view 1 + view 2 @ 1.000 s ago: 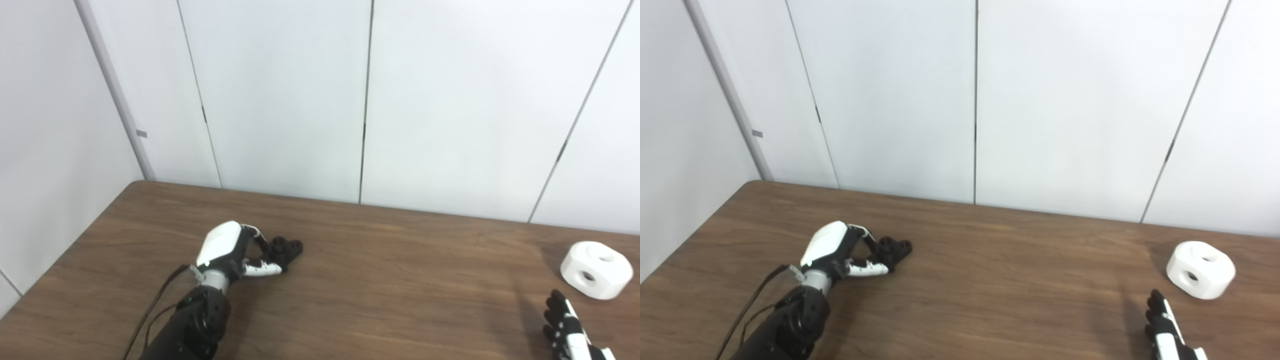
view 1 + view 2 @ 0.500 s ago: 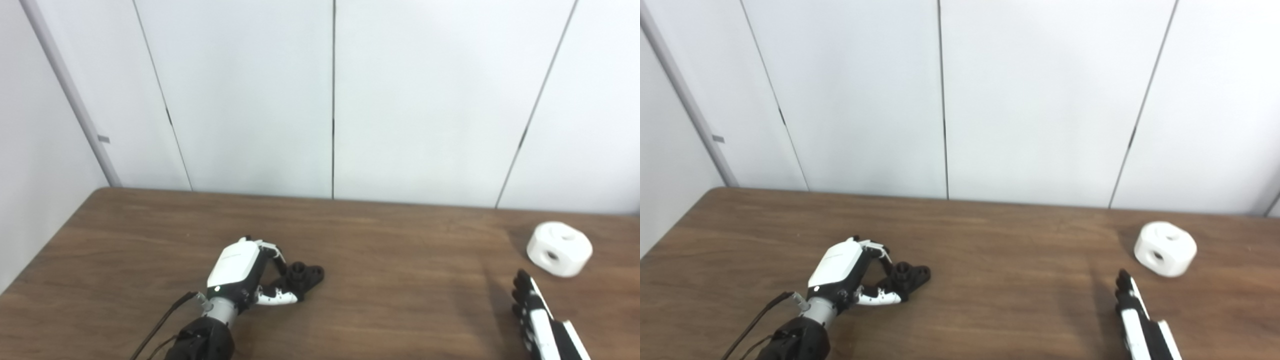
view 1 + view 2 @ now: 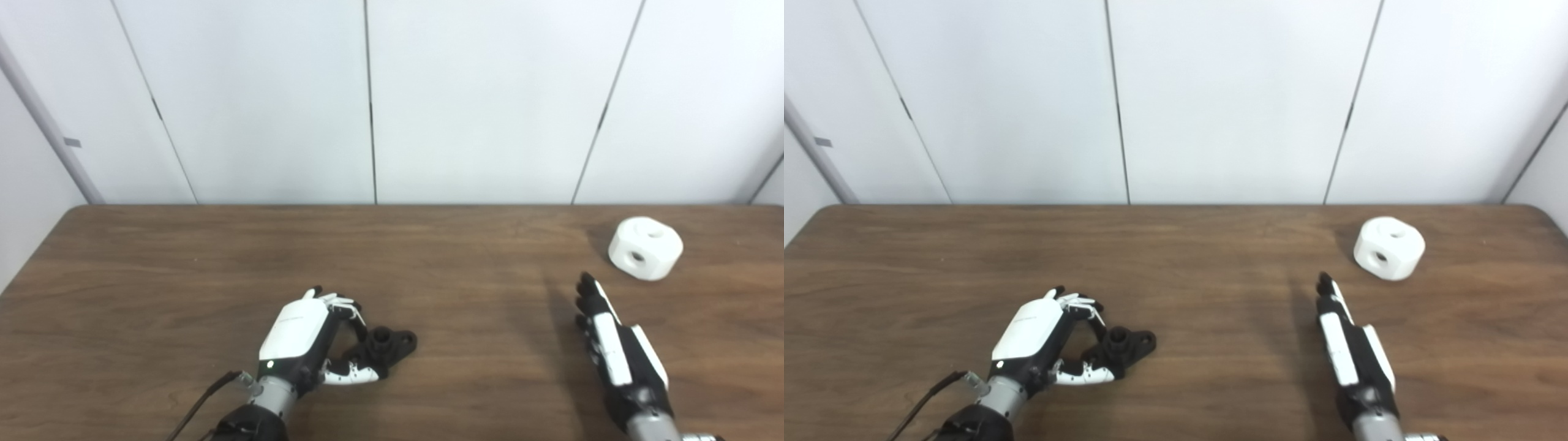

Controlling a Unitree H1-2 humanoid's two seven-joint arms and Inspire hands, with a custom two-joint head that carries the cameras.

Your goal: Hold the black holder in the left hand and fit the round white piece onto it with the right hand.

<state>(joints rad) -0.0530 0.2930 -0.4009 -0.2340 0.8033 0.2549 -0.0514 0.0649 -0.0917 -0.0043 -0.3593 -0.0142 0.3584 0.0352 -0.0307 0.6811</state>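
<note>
My left robot hand [image 3: 306, 340] is curled around the black holder [image 3: 386, 346], which rests on the counter [image 3: 153, 275] at about 7 o'clock. My right robot hand [image 3: 615, 343] is spread flat with fingers straight and holds nothing. The white piece [image 3: 645, 248] sits untouched at 2 o'clock, just beyond those fingertips. Step in hand, I judge: securing the holder. Next I must reach forward and close on the white piece.

Bare lab or test room. Plain white wall panels [image 3: 478, 98] with dark vertical seams behind. Single wood-grain worktop [image 3: 153, 257] pushed against wall. No home or shop furnishings in view; setting sparse, uniform, evenly lit.
</note>
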